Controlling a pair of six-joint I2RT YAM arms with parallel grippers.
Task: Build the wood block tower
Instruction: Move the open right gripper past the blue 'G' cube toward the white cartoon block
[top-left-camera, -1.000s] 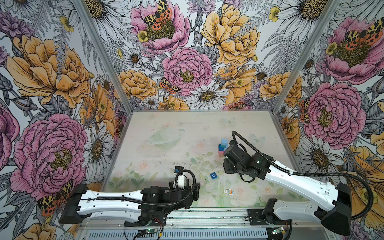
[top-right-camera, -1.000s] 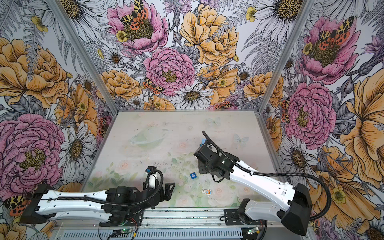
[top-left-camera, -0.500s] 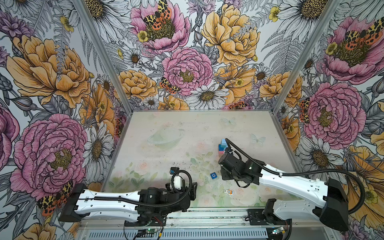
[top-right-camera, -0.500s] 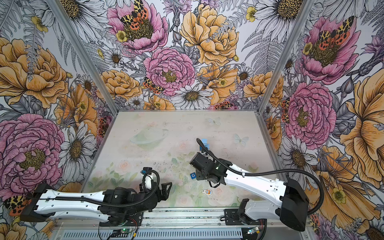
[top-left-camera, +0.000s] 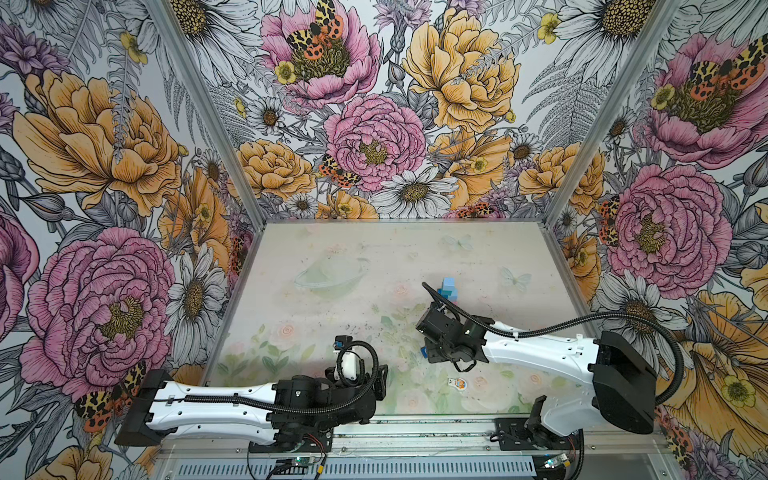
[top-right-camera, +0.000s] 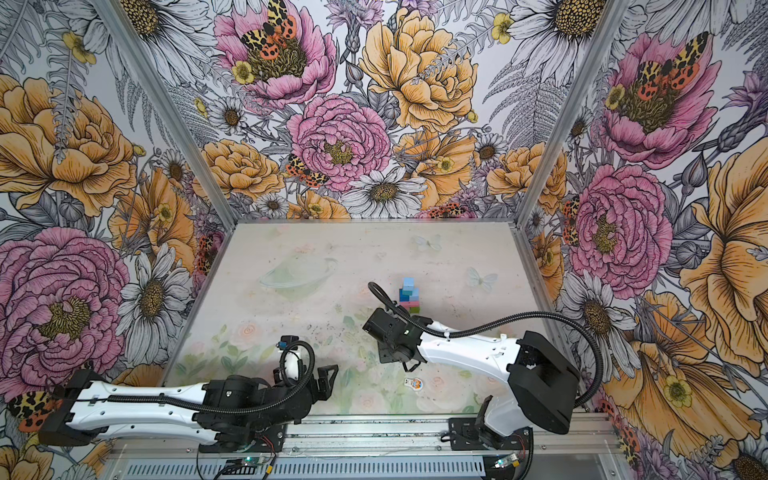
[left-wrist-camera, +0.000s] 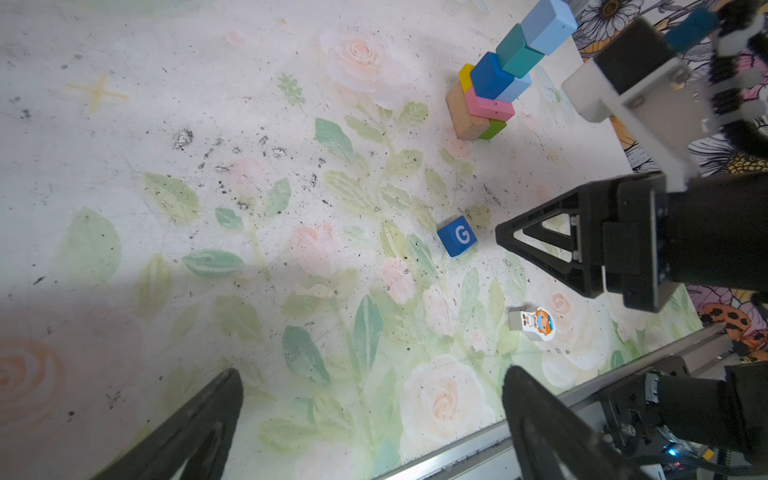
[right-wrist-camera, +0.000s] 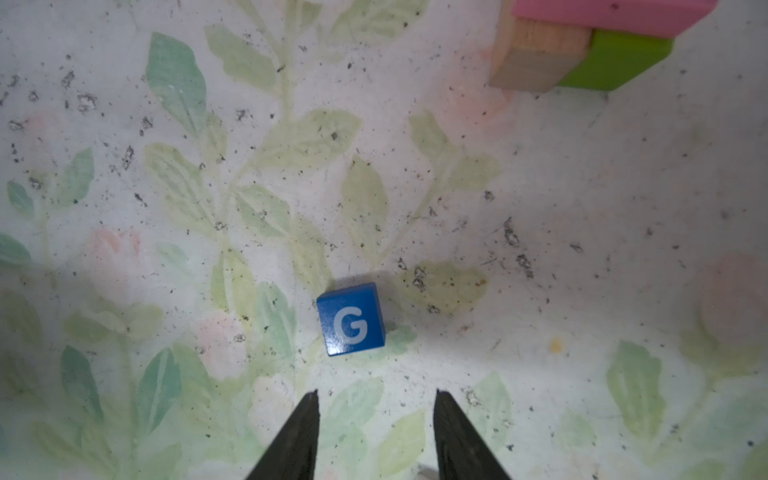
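Right gripper (right-wrist-camera: 376, 395) is seen parted and empty, tips just short of the small dark blue wooden cube marked with a white G (right-wrist-camera: 351, 319), laid alone on the pale floral tabletop (right-wrist-camera: 124, 124) | left gripper (left-wrist-camera: 372, 374) is spread wide, empty | narrow multicoloured wood-block tower (top-left-camera: 449, 293) is stood apart from that cube, topped by a light blue cube (left-wrist-camera: 548, 25)

Left arm (top-left-camera: 216, 401) low, left gripper (left-wrist-camera: 372, 376) spread wide — right arm (top-left-camera: 540, 353) extended, right gripper (right-wrist-camera: 376, 392) parted, pointing down.

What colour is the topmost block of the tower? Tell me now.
Light blue; the topmost block of the tower shows best in the left wrist view.
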